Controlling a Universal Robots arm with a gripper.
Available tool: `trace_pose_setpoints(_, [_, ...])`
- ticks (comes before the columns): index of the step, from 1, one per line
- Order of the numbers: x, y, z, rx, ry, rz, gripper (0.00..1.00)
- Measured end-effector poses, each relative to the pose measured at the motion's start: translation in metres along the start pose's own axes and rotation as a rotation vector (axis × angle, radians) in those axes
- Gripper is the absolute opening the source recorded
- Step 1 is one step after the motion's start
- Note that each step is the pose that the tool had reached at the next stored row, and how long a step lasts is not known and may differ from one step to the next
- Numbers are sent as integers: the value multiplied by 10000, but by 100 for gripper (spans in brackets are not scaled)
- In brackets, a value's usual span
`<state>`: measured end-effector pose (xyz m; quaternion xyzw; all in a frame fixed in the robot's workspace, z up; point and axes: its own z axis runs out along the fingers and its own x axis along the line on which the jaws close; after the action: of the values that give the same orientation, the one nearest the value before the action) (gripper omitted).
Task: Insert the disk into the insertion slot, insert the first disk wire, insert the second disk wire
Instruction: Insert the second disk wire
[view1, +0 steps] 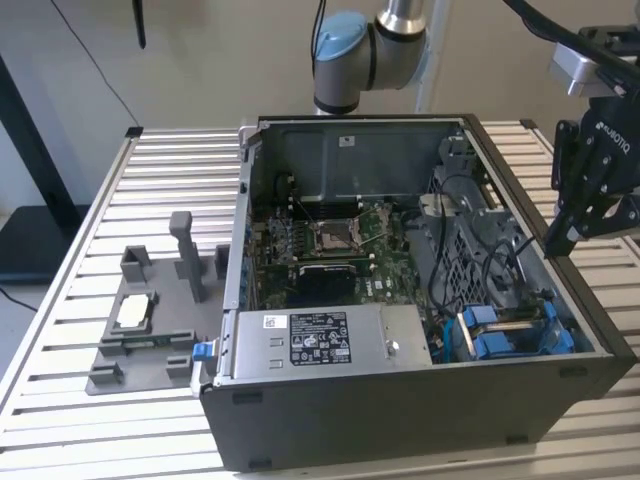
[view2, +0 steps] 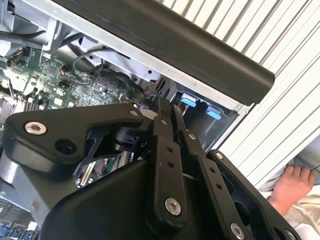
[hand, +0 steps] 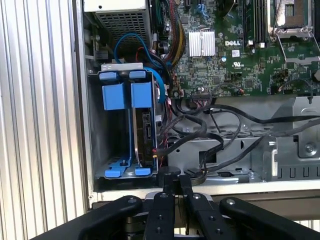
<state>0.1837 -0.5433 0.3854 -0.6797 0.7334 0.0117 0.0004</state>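
Gripper (view1: 560, 238) hovers over the computer case's (view1: 400, 420) wall, fingers pressed together, empty. First wrist view shows the disk (hand: 146, 132) on edge inside the case's corner bay; exterior view adds the power-supply box (view1: 320, 340).

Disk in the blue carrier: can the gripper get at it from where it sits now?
Probably yes. The case is open, and the disk stands uncovered in its bay. The gripper, shut, hangs at the case's wall by that bay. Black cables bunch beside the bay, not across it.
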Motion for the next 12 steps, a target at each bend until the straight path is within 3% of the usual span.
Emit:
trace_pose_setpoints(7, [0, -2, 2, 0, 1, -1, 16])
trace_pose_setpoints(12, [-11, 16, -51, 0, -3, -1, 16])
